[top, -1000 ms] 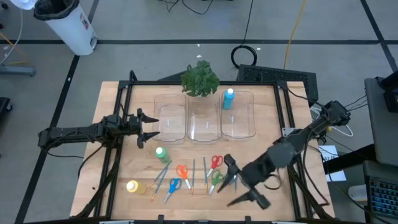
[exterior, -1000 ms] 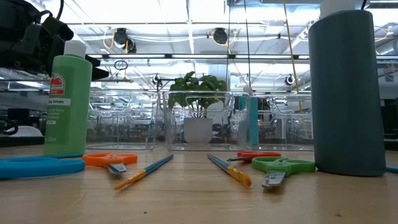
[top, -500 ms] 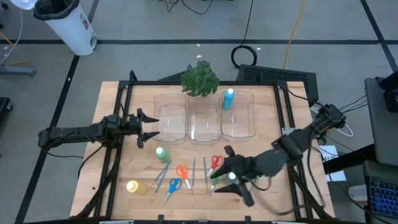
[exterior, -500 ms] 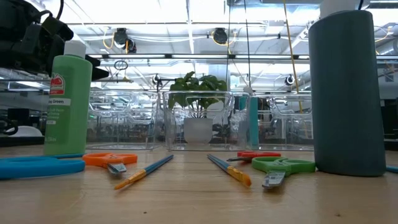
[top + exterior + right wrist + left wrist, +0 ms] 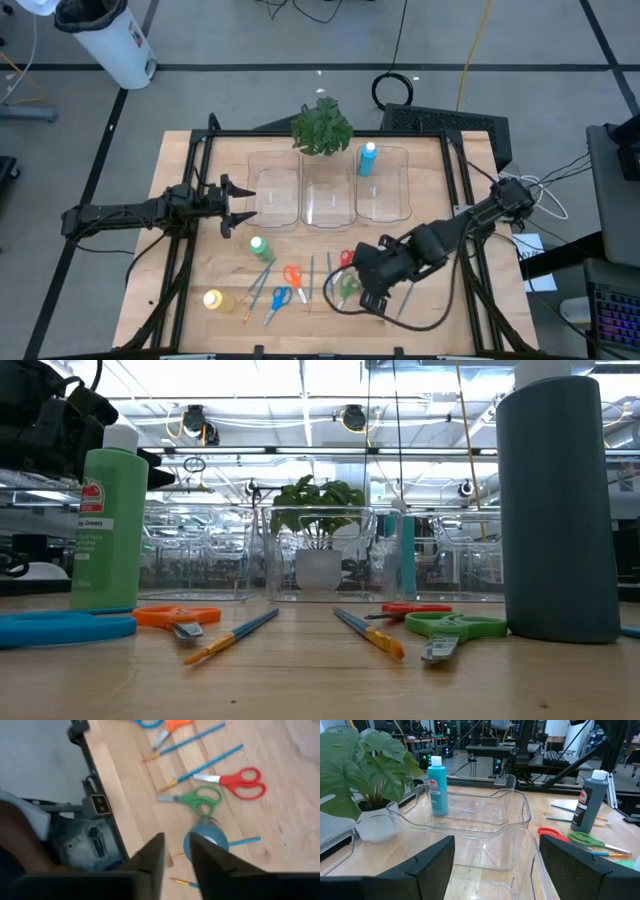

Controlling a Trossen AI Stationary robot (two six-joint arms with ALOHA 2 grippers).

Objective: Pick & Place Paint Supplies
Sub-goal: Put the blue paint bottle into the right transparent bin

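High view: right gripper (image 5: 366,297) high over the table beside green scissors (image 5: 347,287); left gripper (image 5: 238,206) hovers by the bins. Low view: dark bottle (image 5: 557,500) upright by the scissors. Left wrist: fingers (image 5: 430,865) spread apart, empty. Right wrist: fingers (image 5: 150,857) nearly together above the bottle; contact — cannot tell

The left gripper (image 5: 243,208) is waiting at the middle left of the high view, fingers wide apart. The right gripper (image 5: 365,290) is coming down, still high, at the lower middle, fingers nearly together.
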